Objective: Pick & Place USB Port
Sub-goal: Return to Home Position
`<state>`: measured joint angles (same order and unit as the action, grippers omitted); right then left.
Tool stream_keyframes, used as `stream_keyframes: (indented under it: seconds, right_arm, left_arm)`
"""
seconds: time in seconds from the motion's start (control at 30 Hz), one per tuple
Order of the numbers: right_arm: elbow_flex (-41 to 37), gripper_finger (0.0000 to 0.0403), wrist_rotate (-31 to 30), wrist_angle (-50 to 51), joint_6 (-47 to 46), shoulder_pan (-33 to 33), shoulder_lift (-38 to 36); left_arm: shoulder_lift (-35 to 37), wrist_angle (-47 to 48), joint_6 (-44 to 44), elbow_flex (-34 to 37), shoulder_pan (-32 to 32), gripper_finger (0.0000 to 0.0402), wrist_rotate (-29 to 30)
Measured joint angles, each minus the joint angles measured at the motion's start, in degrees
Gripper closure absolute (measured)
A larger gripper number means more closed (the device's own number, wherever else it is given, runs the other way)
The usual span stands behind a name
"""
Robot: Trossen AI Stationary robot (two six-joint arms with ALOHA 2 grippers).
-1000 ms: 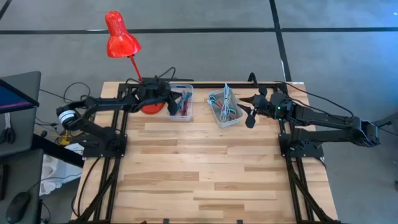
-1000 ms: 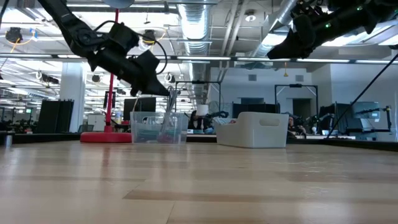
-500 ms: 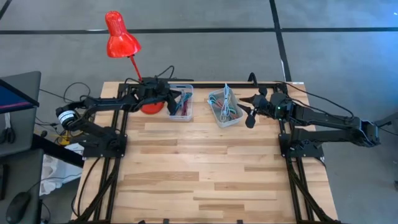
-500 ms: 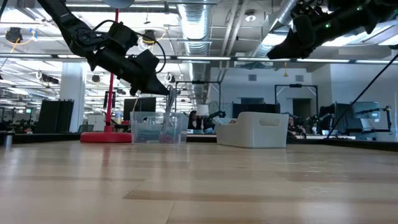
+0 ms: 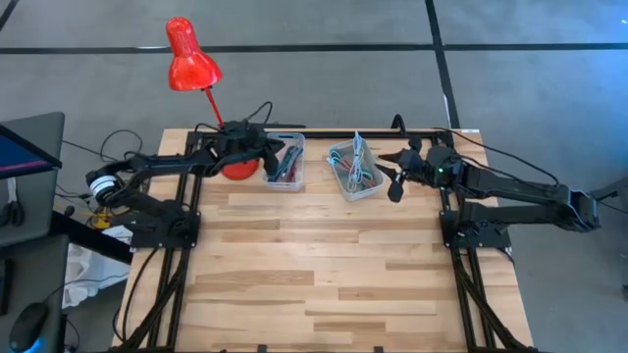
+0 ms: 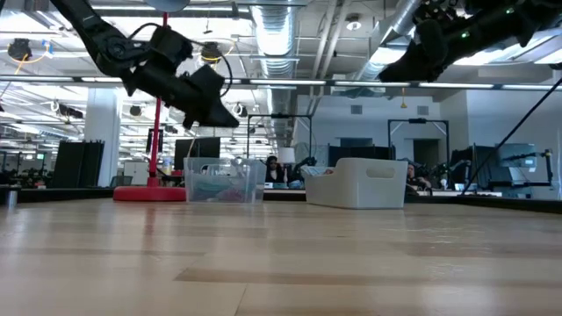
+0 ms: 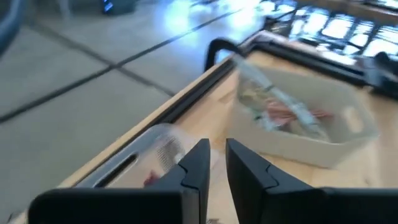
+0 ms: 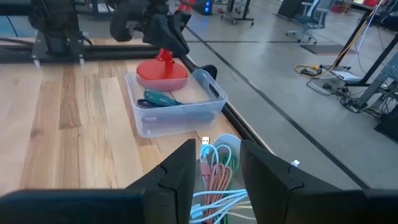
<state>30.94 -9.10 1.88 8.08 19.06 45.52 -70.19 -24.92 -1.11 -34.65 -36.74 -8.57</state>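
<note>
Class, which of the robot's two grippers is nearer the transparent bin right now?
Left. The left gripper hangs over the outer edge of the transparent bin; the right gripper sits beyond the gray bin, which lies between it and the transparent bin.

Left bin (image 5: 285, 188) beside right bin (image 5: 361, 196) at table's (image 5: 324, 265) far edge, cables (image 5: 356, 172) inside, lamp base (image 5: 238, 173) leftmost

Dark jointed arms (image 5: 167, 163), black two-fingered hands (image 7: 217, 155)
</note>
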Motion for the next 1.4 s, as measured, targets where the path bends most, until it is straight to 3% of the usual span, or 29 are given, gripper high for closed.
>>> stream_keyframes:
  seconds: [0.33, 0.67, 1.13, 1.4]
  right_arm:
    - [1.38, 0.0284, 0.02, 10.19, 0.90, -3.66, -12.19]
    - [1.38, 0.0284, 0.00, 19.96, -1.81, -6.88, -22.53]
    - [-1.87, 0.0285, 0.02, 21.93, -5.11, -11.08, -28.04]
    - [-9.37, 0.0285, -0.04, 12.45, -5.14, -11.94, -32.54]
  left_arm:
    - [14.42, 1.02, 4.68, 0.00, 3.04, 0.0375, -10.55]
    - [24.05, 13.75, 5.56, 0.00, 8.73, 0.0379, -16.25]
    - [30.15, 25.39, 12.72, 0.39, 15.39, 0.0380, -18.82]
    - [35.23, 24.29, 12.85, 7.76, 16.56, 0.0380, -18.82]
